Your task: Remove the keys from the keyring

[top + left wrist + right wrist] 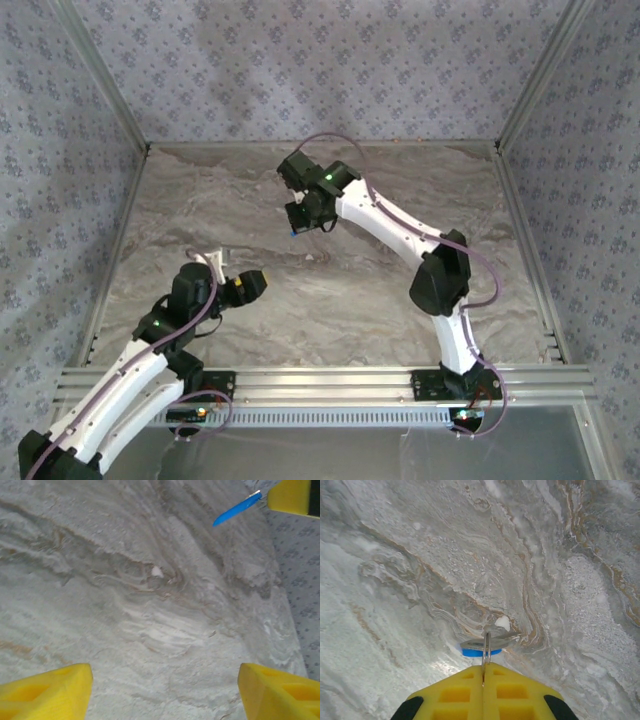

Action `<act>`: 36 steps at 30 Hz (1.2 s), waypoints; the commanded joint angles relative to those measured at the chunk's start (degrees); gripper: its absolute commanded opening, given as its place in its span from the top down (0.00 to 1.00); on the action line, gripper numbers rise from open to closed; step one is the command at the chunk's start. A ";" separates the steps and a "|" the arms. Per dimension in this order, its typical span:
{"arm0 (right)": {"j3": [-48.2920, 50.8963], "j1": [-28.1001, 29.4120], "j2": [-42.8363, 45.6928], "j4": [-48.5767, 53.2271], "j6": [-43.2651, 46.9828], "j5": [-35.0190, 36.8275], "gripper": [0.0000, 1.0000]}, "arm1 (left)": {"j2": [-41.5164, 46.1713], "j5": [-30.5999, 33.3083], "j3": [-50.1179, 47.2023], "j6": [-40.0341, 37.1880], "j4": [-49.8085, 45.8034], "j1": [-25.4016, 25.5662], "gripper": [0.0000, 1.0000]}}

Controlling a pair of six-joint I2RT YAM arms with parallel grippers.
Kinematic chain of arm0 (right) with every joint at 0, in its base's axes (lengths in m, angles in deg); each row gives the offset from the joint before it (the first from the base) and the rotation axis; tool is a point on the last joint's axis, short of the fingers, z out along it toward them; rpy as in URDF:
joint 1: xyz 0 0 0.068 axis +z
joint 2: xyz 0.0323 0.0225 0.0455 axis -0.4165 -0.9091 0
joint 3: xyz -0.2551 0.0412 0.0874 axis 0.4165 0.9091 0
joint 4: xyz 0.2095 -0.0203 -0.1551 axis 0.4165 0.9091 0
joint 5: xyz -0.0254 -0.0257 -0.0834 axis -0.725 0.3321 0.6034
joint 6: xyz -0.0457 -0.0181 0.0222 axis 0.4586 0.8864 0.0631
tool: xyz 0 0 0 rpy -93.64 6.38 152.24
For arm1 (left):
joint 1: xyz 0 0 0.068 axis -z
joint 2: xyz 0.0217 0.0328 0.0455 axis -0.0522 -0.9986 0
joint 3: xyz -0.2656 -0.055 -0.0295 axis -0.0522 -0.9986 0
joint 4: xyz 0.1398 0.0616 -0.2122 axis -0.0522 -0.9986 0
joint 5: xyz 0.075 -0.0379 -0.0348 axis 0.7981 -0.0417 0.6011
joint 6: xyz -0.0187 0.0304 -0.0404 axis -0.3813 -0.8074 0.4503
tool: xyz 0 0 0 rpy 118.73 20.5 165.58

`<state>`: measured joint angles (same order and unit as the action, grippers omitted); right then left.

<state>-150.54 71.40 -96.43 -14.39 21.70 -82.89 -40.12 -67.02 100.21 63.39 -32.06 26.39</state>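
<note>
My right gripper (302,222) hangs over the far middle of the table, shut on the thin metal keyring (486,649). The ring stands edge-on out of the closed yellow fingertips (470,690). The keys (485,642) dangle from it well above the marble: a flat silvery key over a bright blue piece (472,652). In the top view they are a small blue speck (292,233) under the gripper. The left wrist view catches the blue piece (236,510) at its top right, beside a yellow finger (290,495) of the right gripper. My left gripper (232,274) sits near left, open with nothing between its fingers (55,690).
The grey veined marble tabletop (330,300) is boxed in by patterned walls and aluminium posts on three sides. A slotted metal rail (320,382) runs along the near edge by the arm bases. A small white fleck (157,571) marks the surface under the keys.
</note>
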 commanded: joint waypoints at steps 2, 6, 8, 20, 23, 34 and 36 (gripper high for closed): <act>1.21 0.51 3.83 -0.66 -2.14 -0.16 1.00 | -2.75 -2.40 3.89 -2.01 7.46 0.62 0.26; 1.29 1.24 5.90 -0.94 -2.94 -0.15 1.00 | -5.78 -2.80 7.20 -4.33 10.36 0.67 0.26; 1.30 1.47 7.04 -1.01 -3.48 -0.28 1.00 | -7.64 -3.36 8.93 -5.77 11.81 0.67 0.27; 2.48 1.60 12.78 -1.58 -6.57 -3.42 1.00 | -14.39 -9.14 13.20 -13.57 23.04 0.85 0.26; 3.12 1.56 13.93 -2.80 -7.50 -4.65 1.00 | -17.26 -12.77 15.07 -13.75 24.64 0.84 0.26; 3.23 1.51 16.00 -4.82 -9.47 -6.62 1.00 | -24.76 -18.03 18.45 -11.43 33.68 0.93 0.23; 3.14 1.55 16.25 -5.25 -9.66 -6.97 1.00 | -25.33 -17.98 18.70 -11.07 34.14 0.92 0.23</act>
<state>-147.59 72.75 -82.42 -18.67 13.50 -88.60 -65.04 -82.69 116.80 51.80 -2.31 26.81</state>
